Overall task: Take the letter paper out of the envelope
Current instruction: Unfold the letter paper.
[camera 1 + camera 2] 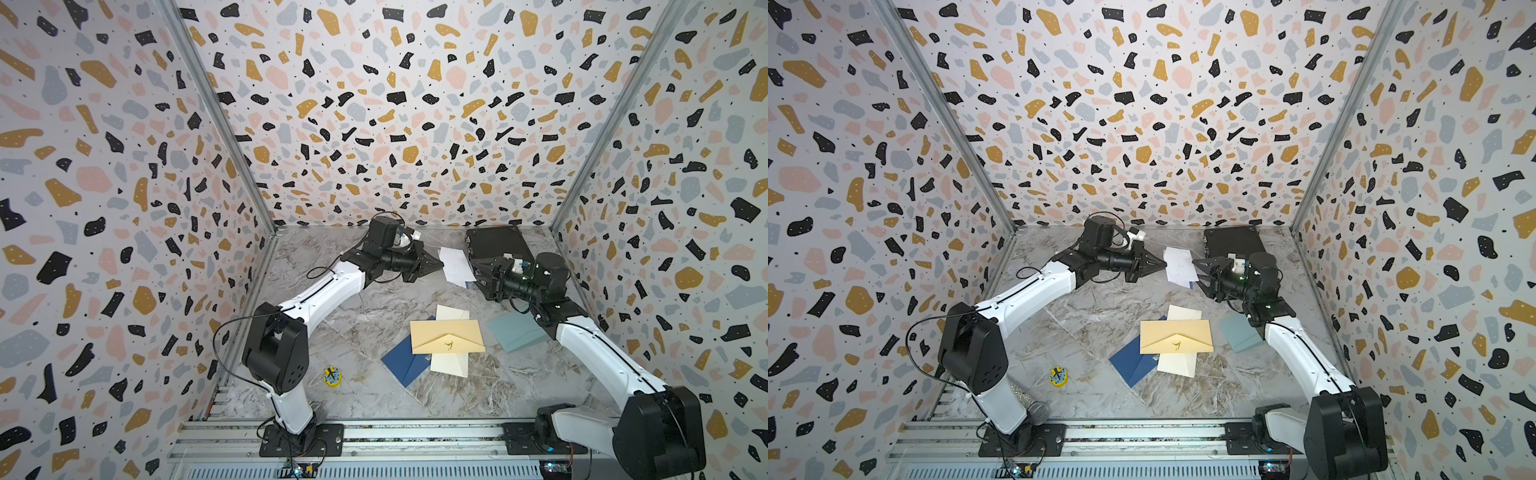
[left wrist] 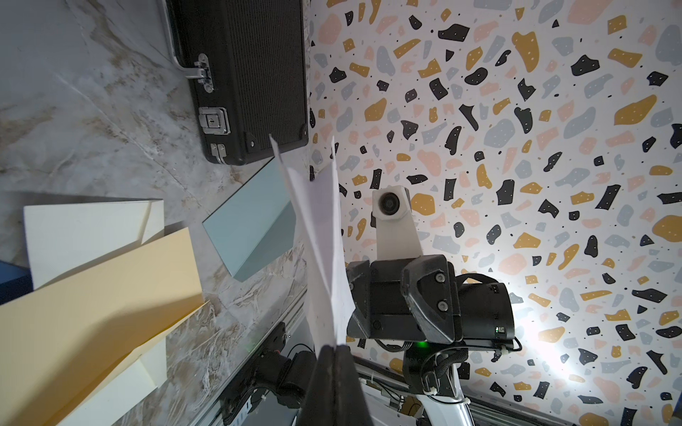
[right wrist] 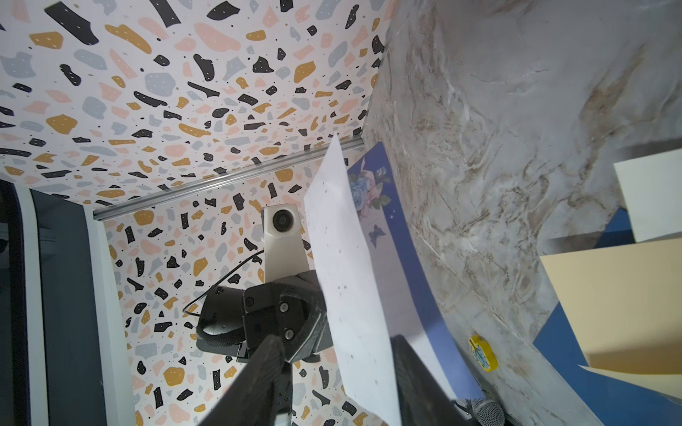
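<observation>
Evidently light and floppy, the letter paper [image 1: 456, 262] hangs aloft toward twelve o'clock, left gripper [image 1: 437, 262] clamped on its nine-o'clock edge, right gripper [image 1: 1198, 272] gaping around the three-o'clock edge, best pinched gently.

L wrist cam [image 3: 282, 220], R wrist cam [image 2: 389, 203] close, face-to-face; top views overhead.

White letter paper [image 3: 347, 280] between right gripper's [image 3: 336, 341] 2 parted jaws, blue floral sheet [image 3: 406, 273] behind

Marble table [image 1: 353, 324] with black case [image 1: 498, 243], teal envelope [image 1: 515, 330], navy envelope [image 1: 405, 363]
</observation>
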